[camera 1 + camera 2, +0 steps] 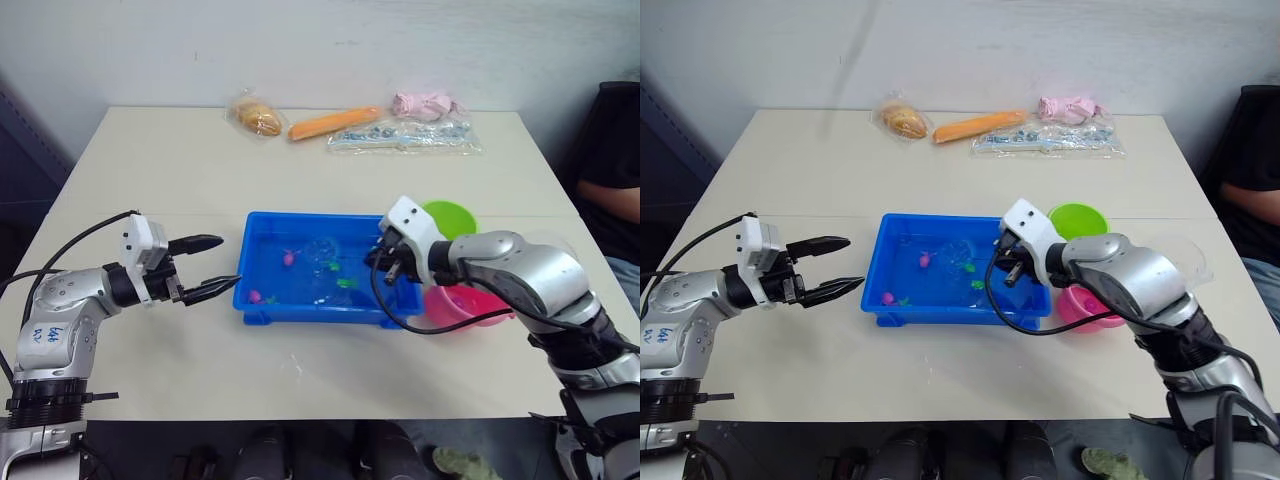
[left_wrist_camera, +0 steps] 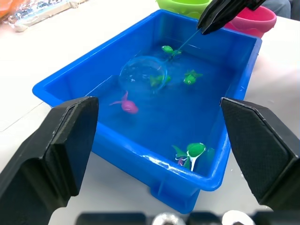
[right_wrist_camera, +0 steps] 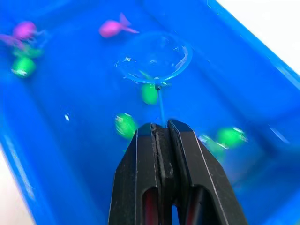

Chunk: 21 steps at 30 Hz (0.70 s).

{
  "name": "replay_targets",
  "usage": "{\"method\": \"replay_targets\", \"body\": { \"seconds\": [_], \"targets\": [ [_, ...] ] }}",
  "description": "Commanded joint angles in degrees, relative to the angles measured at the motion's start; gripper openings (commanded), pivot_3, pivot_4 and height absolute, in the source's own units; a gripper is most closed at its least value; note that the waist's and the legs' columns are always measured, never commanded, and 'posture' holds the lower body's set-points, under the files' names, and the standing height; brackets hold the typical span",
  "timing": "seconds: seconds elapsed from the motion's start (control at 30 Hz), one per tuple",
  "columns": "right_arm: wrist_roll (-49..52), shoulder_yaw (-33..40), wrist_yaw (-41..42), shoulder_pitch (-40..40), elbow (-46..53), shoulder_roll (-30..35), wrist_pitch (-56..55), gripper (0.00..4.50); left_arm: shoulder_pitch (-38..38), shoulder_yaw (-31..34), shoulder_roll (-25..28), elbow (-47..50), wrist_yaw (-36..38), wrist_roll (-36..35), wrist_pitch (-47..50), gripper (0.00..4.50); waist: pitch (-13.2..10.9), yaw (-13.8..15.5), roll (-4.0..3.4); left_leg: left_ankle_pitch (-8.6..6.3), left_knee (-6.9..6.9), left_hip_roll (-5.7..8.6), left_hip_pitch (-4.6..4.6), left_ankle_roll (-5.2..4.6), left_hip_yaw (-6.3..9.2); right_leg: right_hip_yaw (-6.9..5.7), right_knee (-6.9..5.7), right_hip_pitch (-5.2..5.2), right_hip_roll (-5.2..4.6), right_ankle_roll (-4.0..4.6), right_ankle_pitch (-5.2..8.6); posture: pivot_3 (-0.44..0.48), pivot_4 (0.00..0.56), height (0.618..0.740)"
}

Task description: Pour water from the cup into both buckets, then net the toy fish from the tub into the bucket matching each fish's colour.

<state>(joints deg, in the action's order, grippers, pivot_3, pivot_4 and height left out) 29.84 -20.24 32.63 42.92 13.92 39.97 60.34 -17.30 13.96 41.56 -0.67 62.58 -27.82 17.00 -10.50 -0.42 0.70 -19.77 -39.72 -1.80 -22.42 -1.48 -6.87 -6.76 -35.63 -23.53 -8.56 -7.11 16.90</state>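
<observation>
- Black-fingered left gripper [image 1: 205, 267], centre-left of the head view, gapes beside the shallow blue plastic tub [image 1: 262, 300]; lime green bucket [image 1: 452, 216] and pink bucket [image 1: 462, 305] sit right.
- Right gripper [image 3: 161, 132], wrist view's lower centre, pinches a clear round net [image 3: 154, 58] over green and pink toy fish [image 3: 113, 27].

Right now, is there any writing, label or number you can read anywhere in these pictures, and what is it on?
Blue handwritten marks on the left arm's grey shell: too blurred to read.
Clear plastic bag with printed packets at the table's far edge: print too small to read.
Bright blue plastic tub, lime green bucket, pink bucket: no text to be seen.
</observation>
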Motion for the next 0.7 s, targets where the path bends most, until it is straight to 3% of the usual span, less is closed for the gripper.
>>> {"method": "replay_targets", "body": {
  "seconds": [0.03,0.33,0.47,0.7],
  "targets": [
    [-2.57,-1.18,1.76,1.46,0.12,-0.60,0.29,0.00,0.42,0.51,0.83,2.45,-0.43,-0.42,-0.40,4.45,0.00,0.01,0.00,0.00,0.00,0.01,0.00,0.00,0.00,0.00,0.00,0.00,0.00,0.00,0.00,0.000,0.150,0.740],
    [-5.32,1.46,1.09,1.38,-3.22,-8.10,-2.31,0.00,1.00,0.59,0.80,2.90,-0.90,-0.48,-0.58,4.45,0.00,-0.08,0.00,0.01,0.01,0.00,0.00,0.02,-0.01,-0.01,-0.01,-0.01,0.02,0.00,0.00,0.000,0.150,0.740],
    [-7.78,0.82,2.18,-0.24,-1.76,-6.79,-4.08,0.00,1.22,0.53,0.90,2.81,-0.65,-0.41,-0.83,4.45,0.00,-0.13,0.00,0.01,0.01,0.01,0.00,0.02,-0.02,-0.01,-0.01,-0.01,0.01,0.00,0.00,0.000,0.150,0.740],
    [-4.93,10.64,4.08,-7.10,6.16,-4.14,-7.08,0.00,1.86,-0.11,2.91,3.43,2.47,-1.31,0.02,4.45,0.00,-0.03,0.00,0.01,0.03,0.01,-0.02,0.04,-0.02,-0.03,0.00,-0.04,0.03,0.00,0.00,0.000,0.150,0.740]
  ]
}}
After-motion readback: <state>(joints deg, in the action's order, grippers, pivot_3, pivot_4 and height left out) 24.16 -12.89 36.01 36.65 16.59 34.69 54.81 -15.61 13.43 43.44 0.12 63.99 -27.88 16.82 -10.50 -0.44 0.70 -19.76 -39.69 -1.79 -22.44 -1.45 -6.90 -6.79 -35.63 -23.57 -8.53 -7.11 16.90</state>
